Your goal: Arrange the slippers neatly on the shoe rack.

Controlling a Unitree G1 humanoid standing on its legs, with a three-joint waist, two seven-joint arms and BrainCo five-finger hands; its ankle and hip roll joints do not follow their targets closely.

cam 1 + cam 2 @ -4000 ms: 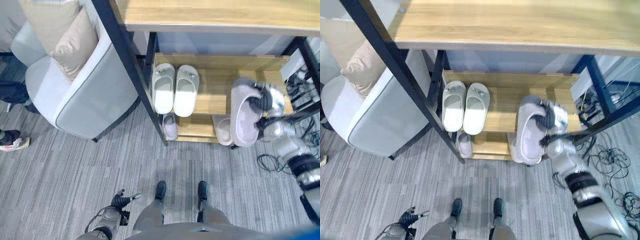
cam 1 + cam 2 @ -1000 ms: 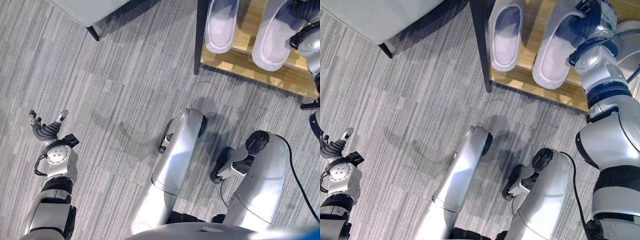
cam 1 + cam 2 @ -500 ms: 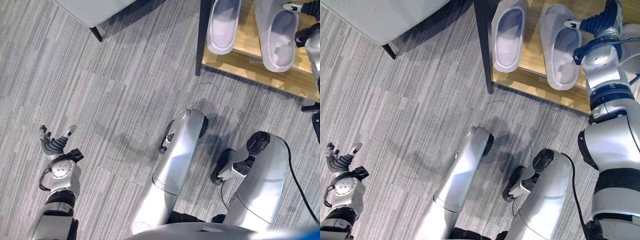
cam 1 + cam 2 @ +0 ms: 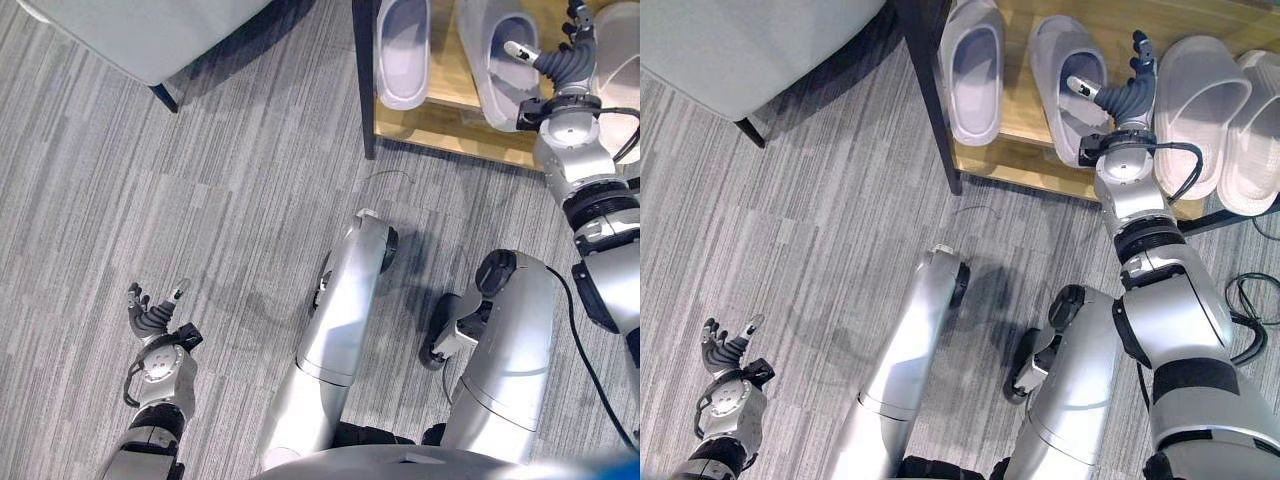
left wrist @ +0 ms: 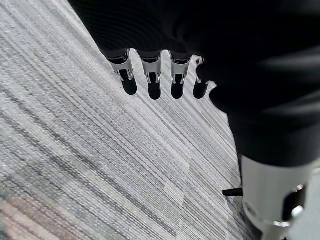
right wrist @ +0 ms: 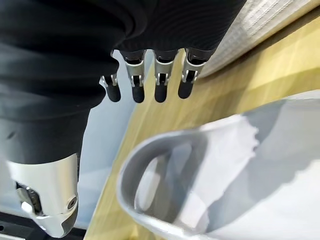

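1. Grey carpet floor lies under the left hand, fingers spread, holding nothing.
2. Right hand, fingers relaxed and empty, hovers over the lilac slippers at the shoe rack shelf's front edge.
3. They look light, soft foam; grip the strap.

Both hands open — the right one reaching low and forward, the left one low at the side.

The right hand sits at the end of an arm stretched forward and down, its dark-tipped fingers spread and straight, thumb held apart; in its own wrist view the fingers hang in a row, relaxed and holding nothing. The left hand hangs low at the robot's left, palm turned inward, fingers loosely fanned with the thumb out to one side — in its wrist view the fingers are likewise straight and empty.
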